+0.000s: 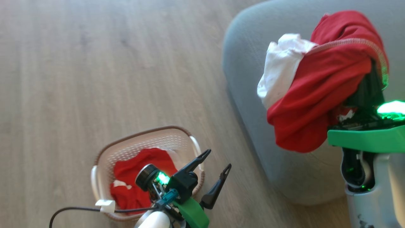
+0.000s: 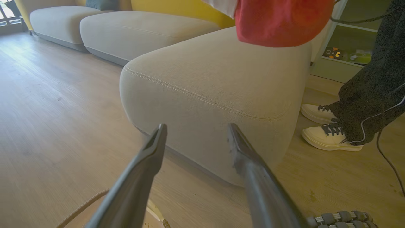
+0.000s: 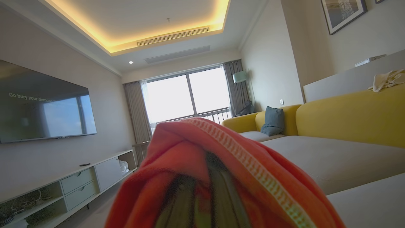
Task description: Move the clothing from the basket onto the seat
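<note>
A red garment with a white panel (image 1: 316,85) hangs bunched over my right gripper (image 1: 370,79), above the grey sofa (image 1: 250,47). In the right wrist view red fabric (image 3: 177,148) wraps the gripper (image 3: 202,190), whose dark fingers sit close together beneath it. Another red garment (image 1: 133,177) lies in the cream basket (image 1: 126,148) on the floor. My left gripper (image 1: 217,159) hovers open and empty over the basket's right rim. In the left wrist view it (image 2: 196,129) points at the sofa's rounded end (image 2: 205,79), with the held garment (image 2: 281,22) above and the basket rim (image 2: 82,207) below.
A person stands by the sofa's near end in pale sneakers (image 2: 329,139) and dark trousers (image 2: 373,95). A black cable (image 1: 76,209) trails past the basket. Wooden floor (image 1: 95,63) stretches to the left. A wall television (image 3: 44,107) and low cabinet (image 3: 79,183) face the sofa.
</note>
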